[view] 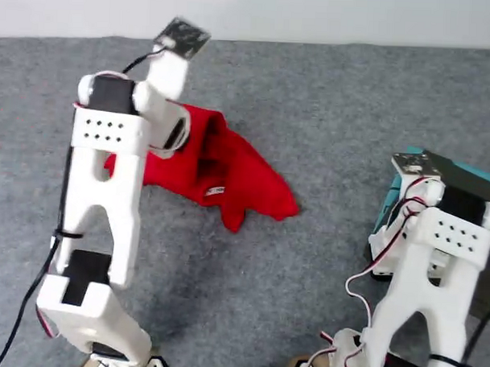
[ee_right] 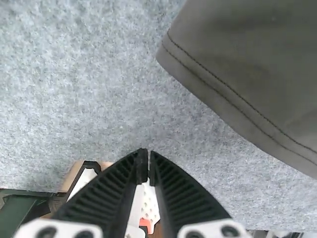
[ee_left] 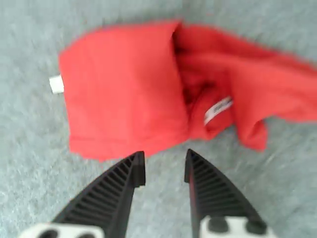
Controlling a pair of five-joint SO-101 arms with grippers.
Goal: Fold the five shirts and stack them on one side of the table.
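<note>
The left gripper (ee_left: 164, 162) hung with jaws parted and nothing between them, just short of the near edge of the red shirt (ee_left: 124, 94). The shirt lay part-folded on the grey table (view: 328, 98), its long axis crosswise to the jaws (one end rumpled). The left arm was nearer. The right gripper (ee_right: 148, 157), pressed closed and empty, sat well apart beside a folded dark shirt (ee_right: 257, 59).

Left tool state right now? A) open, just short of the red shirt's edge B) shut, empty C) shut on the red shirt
A: the left tool stands open, the grey table cover showing in the gap, and the red shirt lies just past it.
</note>
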